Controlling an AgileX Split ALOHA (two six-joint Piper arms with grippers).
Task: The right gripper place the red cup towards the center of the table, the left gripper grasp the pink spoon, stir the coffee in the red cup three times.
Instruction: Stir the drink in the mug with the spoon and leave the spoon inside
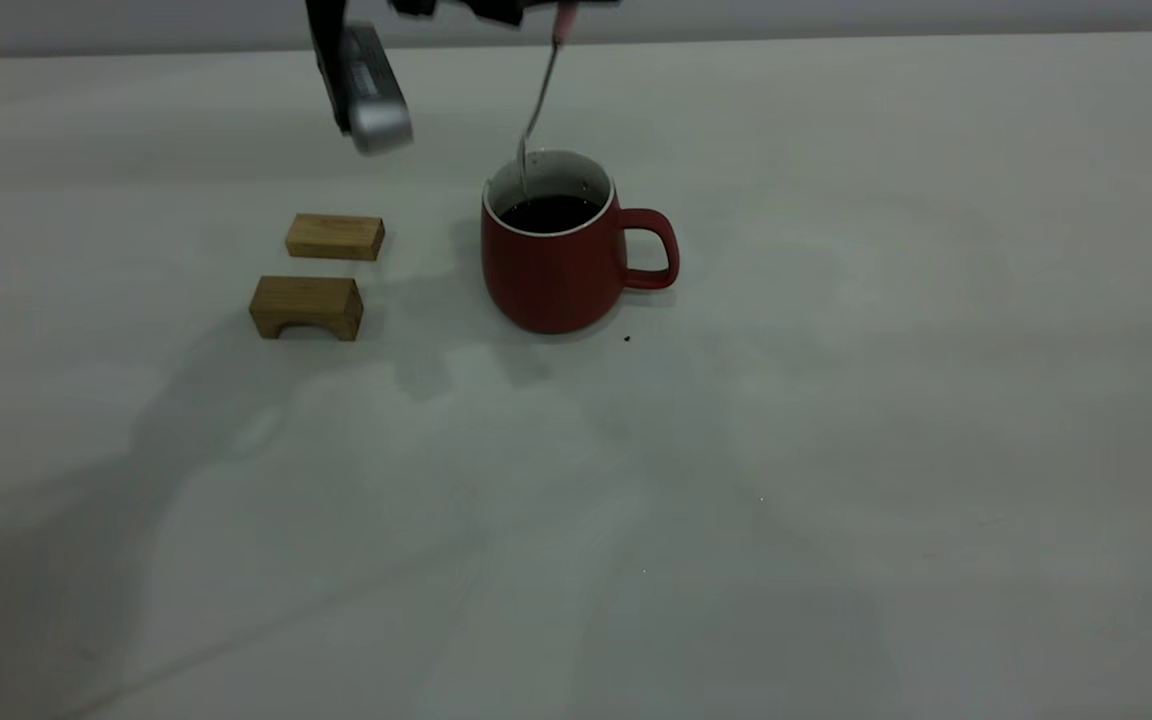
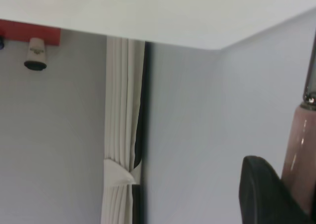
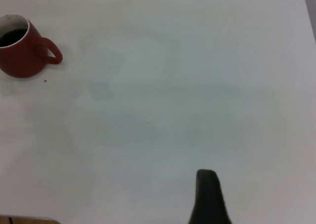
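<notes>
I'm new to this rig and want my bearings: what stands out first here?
The red cup of dark coffee stands near the middle of the table. The pink spoon hangs into it from the left gripper above. Two wooden blocks lie apart to the cup's left in the exterior view.

Pink spoon (image 2: 298, 145) handle against a black finger (image 2: 264, 194) of the left hand; beyond, pleated white curtain (image 2: 121, 130), pale wall (image 2: 197, 135)
</notes>
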